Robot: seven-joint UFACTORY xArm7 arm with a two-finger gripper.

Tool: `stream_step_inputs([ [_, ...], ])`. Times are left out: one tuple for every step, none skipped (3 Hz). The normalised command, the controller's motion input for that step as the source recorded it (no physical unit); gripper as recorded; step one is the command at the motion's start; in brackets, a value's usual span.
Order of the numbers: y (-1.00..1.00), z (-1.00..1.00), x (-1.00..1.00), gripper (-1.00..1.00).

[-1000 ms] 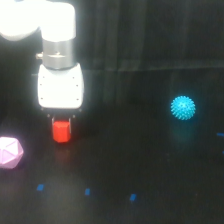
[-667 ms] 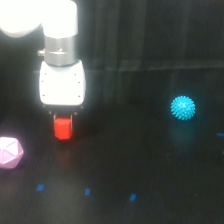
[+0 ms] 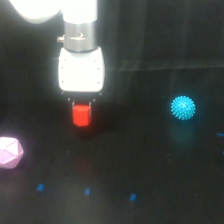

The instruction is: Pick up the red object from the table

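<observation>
The red object is a small bright red block held just below the white gripper body. My gripper is shut on it and holds it a little above the black table. The fingers are dark and mostly hidden against the dark background and by the block. The white arm rises from the gripper to the top of the exterior view.
A pale pink polyhedron lies at the exterior view's left edge. A spiky cyan ball sits at the exterior view's right. Small blue marks dot the table near the front.
The gripper has risen with the red block in it and shifted slightly toward the exterior view's right. The pink polyhedron and cyan ball have not moved.
</observation>
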Motion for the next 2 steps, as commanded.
stream_step_inputs([
  [0.77,1.0,0.39,-0.93],
  [0.7,0.97,0.31,-1.0],
])
